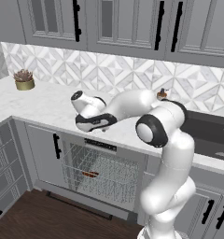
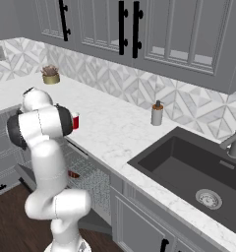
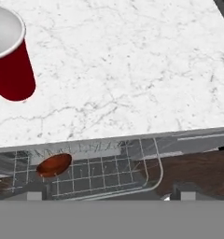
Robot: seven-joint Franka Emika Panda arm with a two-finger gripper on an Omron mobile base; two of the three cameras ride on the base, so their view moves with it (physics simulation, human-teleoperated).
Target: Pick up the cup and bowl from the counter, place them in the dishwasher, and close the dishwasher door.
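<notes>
I see the cup [image 3: 10, 60] standing upright on the table [image 3: 132, 70], long axis vertical and white mouth up, at about ten o'clock in my hand view and a little back from the front edge. The bowl [image 3: 54, 165] lies open side up in the dishwasher [image 1: 102, 175] rack at seven o'clock. My hand [image 1: 92, 123] hovers over the table edge, spread wide, holding and touching nothing.

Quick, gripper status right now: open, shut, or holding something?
Gripper: open and holding nothing. The cup stands on the counter; the bowl already lies in the dishwasher rack.
</notes>
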